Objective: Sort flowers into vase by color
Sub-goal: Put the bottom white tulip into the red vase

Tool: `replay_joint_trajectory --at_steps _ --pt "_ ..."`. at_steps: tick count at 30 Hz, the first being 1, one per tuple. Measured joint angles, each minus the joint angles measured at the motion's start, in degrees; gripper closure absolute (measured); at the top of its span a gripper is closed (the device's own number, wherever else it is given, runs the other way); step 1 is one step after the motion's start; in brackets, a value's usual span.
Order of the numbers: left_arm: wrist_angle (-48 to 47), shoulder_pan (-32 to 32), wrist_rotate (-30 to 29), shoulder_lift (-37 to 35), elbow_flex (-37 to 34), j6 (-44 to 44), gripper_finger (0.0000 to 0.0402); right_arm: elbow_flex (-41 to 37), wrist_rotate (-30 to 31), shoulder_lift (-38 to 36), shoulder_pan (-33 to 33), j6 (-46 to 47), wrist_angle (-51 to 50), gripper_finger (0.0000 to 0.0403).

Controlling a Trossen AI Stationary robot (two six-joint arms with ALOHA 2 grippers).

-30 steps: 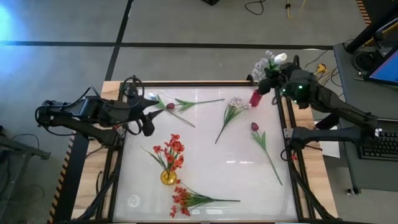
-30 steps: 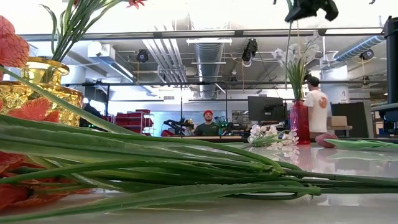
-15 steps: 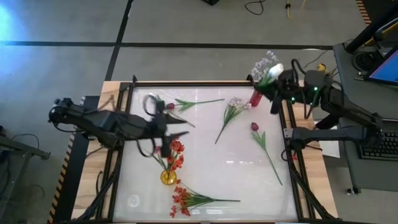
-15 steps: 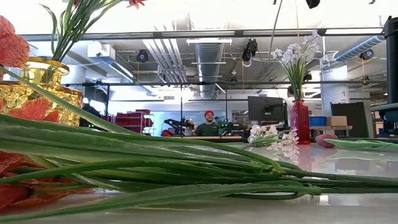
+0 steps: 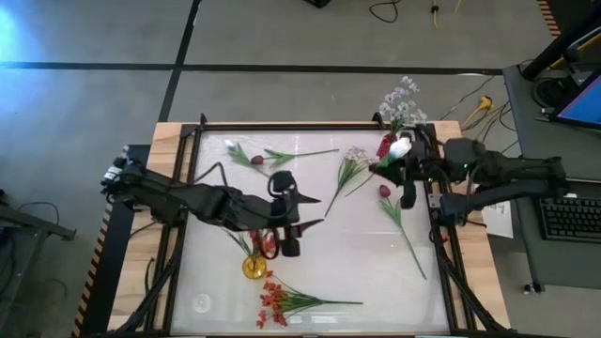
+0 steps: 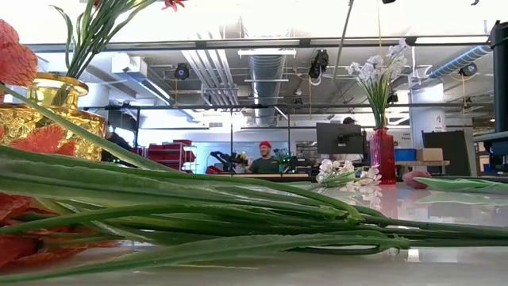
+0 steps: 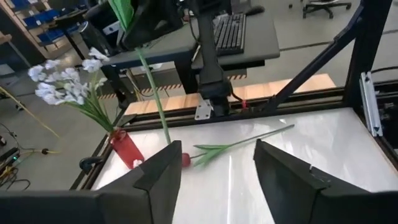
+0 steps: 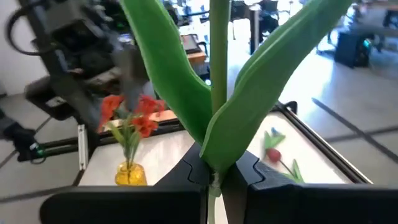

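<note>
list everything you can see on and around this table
gold vase: one, gold, near-left part of the table, holding red-orange flowers
red vase: one, red, far-right corner, holding white sprays
loose red-orange spray: one, lying near the front edge
loose white spray: one, lying beside the red vase
far tulip: one, maroon, lying at the far left
right tulip: one, maroon, lying at the right
white bud flower: one, green stem held in the air
person: one, red cap, in the room behind
left gripper: open, above the table by the gold vase
right gripper: shut on the white bud flower's stem
</note>
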Motion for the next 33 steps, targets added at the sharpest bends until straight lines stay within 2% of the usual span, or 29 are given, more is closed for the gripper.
replay_joint_trajectory --at_steps 9,20,26,33 --pt "5.4 1.6 0.1 5.7 0.2 0.2 0.0169 -5.4 0.3 3.6 8.3 -6.9 18.2 0.039" --pt "7.0 2.7 1.5 7.3 0.3 0.2 0.0199 -5.5 0.3 8.8 11.9 -14.9 29.5 0.039" --pt "5.7 2.6 1.6 7.2 0.2 0.2 0.0247 -5.5 0.3 8.7 11.9 -16.9 31.2 0.039" --pt "4.6 2.6 1.5 7.2 0.2 0.2 0.0384 -5.5 0.3 8.8 11.9 -16.9 30.8 0.039"
